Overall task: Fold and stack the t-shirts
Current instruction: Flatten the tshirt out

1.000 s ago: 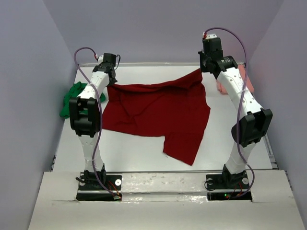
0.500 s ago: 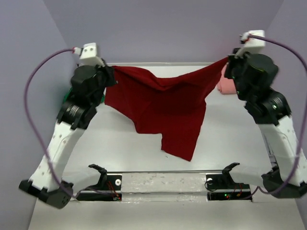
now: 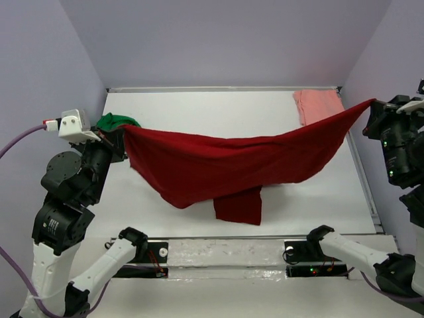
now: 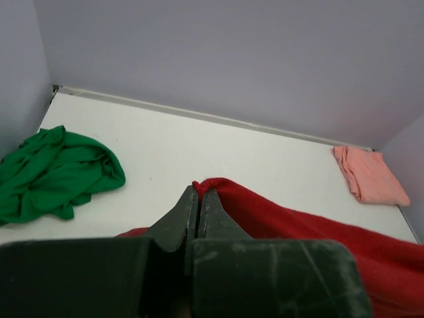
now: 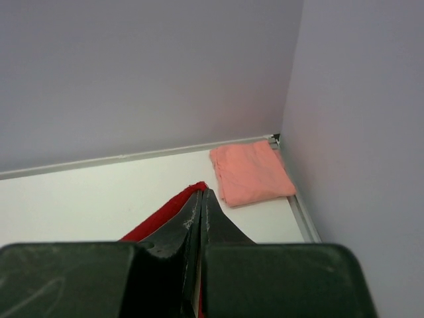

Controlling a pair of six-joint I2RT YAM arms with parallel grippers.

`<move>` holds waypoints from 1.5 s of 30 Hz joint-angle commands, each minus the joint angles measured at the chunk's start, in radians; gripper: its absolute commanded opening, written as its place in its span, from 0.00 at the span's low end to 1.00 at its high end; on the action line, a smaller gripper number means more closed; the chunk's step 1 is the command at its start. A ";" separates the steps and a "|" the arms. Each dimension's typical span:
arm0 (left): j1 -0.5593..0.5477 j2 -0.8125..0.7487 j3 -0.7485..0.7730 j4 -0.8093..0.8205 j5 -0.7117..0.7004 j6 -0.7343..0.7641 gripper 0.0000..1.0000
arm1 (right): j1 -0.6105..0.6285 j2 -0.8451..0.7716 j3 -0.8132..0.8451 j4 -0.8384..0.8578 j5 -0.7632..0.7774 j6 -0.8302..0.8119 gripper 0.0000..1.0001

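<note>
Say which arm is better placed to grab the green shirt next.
Left, probably. The green shirt lies crumpled close by the left gripper; the right gripper is on the opposite side, by the pink shirt. Both are shut on the red shirt.

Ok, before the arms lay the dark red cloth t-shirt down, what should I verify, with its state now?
1. Left gripper shut on dark red cloth t-shirt: ok.
2. Right gripper shut on its other end: ok.
3. Shirt smooth between them: not ok, it sags, a flap hanging.
4. Crumpled bright green shirt apart from it: ok.
5. Folded salmon pink shirt apart, far right corner: ok.
</note>
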 commanded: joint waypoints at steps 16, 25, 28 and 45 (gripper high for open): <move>-0.002 -0.036 0.042 -0.079 0.062 -0.049 0.00 | 0.009 0.014 0.170 -0.052 0.033 -0.029 0.00; 0.000 0.016 -0.011 -0.080 0.005 -0.091 0.00 | 0.018 0.136 0.144 -0.067 0.066 -0.015 0.00; 0.000 0.082 -0.018 -0.059 -0.046 -0.092 0.00 | 0.018 0.230 0.148 -0.061 0.032 0.017 0.00; 0.306 0.915 0.308 0.196 0.179 0.004 0.00 | -0.183 1.144 0.820 0.017 -0.313 -0.067 0.00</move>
